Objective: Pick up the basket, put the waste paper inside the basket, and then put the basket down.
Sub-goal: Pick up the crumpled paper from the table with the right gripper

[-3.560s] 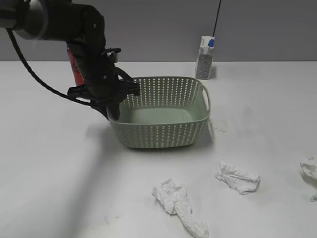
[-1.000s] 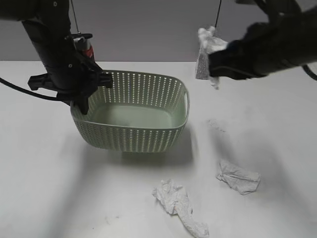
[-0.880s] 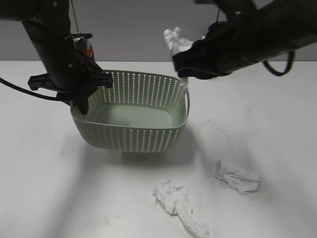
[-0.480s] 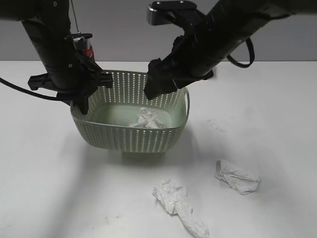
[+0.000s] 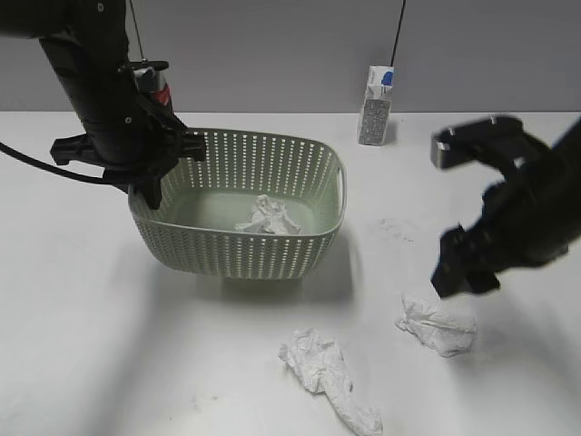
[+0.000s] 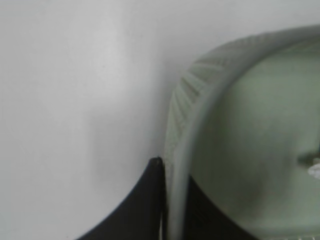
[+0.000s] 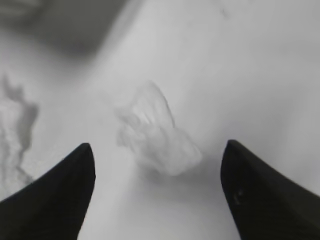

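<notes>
The sage-green basket (image 5: 263,254) hangs tilted above the table, held at its left rim by my left gripper (image 5: 150,186), which is shut on the rim (image 6: 176,180). One white paper wad (image 5: 270,218) lies inside the basket. My right gripper (image 5: 463,272) is open and empty, just above a second paper wad (image 5: 438,325) at the right; that wad lies between the fingers in the right wrist view (image 7: 157,132). A third, longer wad (image 5: 329,377) lies at the front centre of the table.
A small white-and-grey carton (image 5: 374,107) stands at the back of the table. A red can (image 5: 156,86) stands behind my left arm. A dark cable hangs down the back wall above the carton.
My right gripper carried a wad over the basket, let it go inside, then swung right and down to the wad on the table. The left gripper has lifted the basket and holds it still.
</notes>
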